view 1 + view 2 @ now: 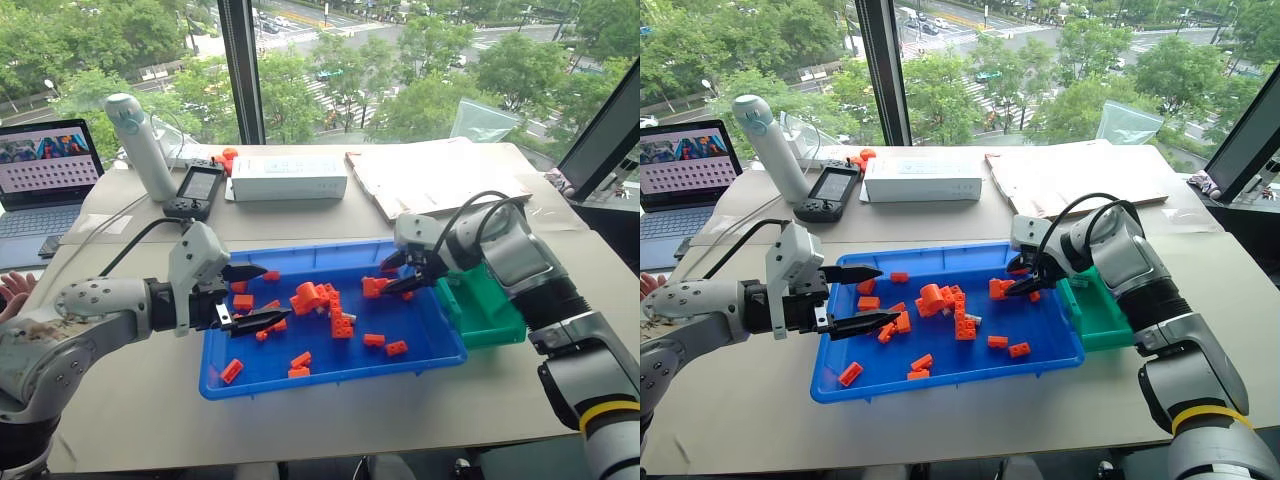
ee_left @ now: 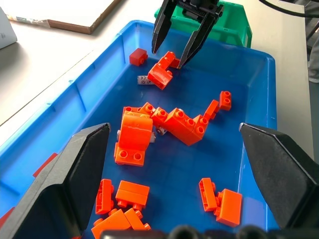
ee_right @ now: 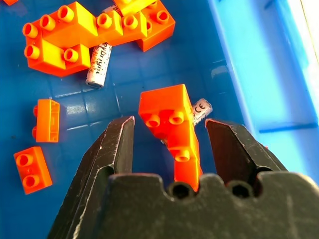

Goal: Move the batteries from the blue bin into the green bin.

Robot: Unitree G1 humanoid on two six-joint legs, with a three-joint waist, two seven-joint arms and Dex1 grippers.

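Observation:
The blue bin (image 1: 318, 254) lies in the middle of the table, strewn with orange bricks (image 1: 318, 300). One silver battery (image 3: 201, 108) pokes out from behind an orange brick (image 3: 172, 124) at the bin's right end. Another battery (image 3: 98, 64) lies half under a brick cluster. My right gripper (image 1: 398, 277) hangs open just above that brick, its fingers on either side of it without touching. The green bin (image 1: 487, 305) stands against the blue bin's right end, just behind this gripper. My left gripper (image 1: 275, 293) hovers open and empty over the blue bin's left part.
A white box (image 1: 288, 177), a black handheld controller (image 1: 197, 190), a white cylinder device (image 1: 140, 145) and flat cardboard (image 1: 435, 175) line the table's far side. A laptop (image 1: 45, 170) sits at far left, and a person's hand (image 1: 10, 290) rests at the left edge.

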